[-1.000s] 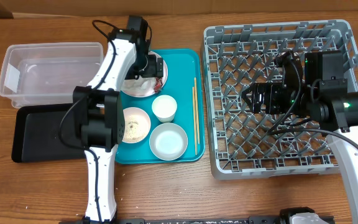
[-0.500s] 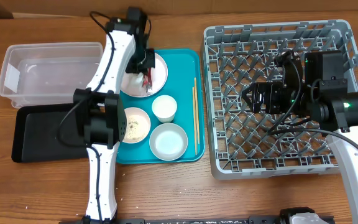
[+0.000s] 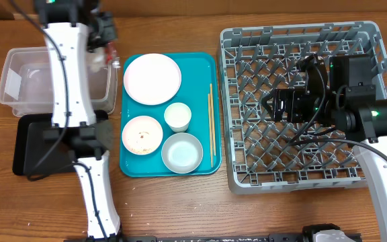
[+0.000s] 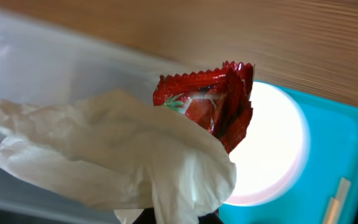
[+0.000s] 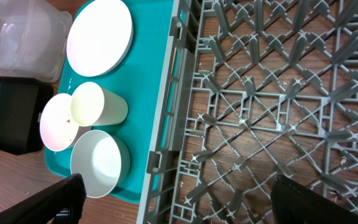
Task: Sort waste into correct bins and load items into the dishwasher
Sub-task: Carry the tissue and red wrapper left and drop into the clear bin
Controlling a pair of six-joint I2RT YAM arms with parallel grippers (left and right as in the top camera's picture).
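Left gripper (image 3: 106,48): raised just off the far-left corner of the teal tray (image 3: 200,67), over the tray-side end of the clear tub.
Left jaws: closed tight on a bundle of crumpled white napkin (image 4: 110,149) and red snack wrapper (image 4: 213,102).
Bundle: lifted clear of the teal tray, wrapper poking out above the napkin folds, zigzag edge uppermost.
Right gripper (image 3: 266,106): hanging over the dish rack, right of the teal tray, fingers pointed towards the tray.
Right jaws: spread wide, holding nothing; rack grid and part of the teal tray showing between them in the wrist view.
Clear tub (image 3: 9,81): left of the teal tray, level with its far half; contents hard to tell through the plastic.
Black tray (image 3: 22,128): left of the teal tray, level with its near half, touching the tub's near side, partly hidden by the left arm.
Dish rack (image 3: 227,101): grey, just right of the teal tray, close beside its right edge.
Plate (image 3: 152,78): on the teal tray, far-left part.
Cup (image 3: 177,117): on the teal tray, about the middle, upright.
Speckled bowl (image 3: 142,134): on the teal tray, near-left part, a few small bits inside.
Pale bowl (image 3: 182,151): on the teal tray, near edge, just right of the speckled bowl.
Chopsticks (image 3: 211,128): on the teal tray, side by side along its right edge.
Bench (image 3: 180,202): wood grain, under the teal tray and all the rest.
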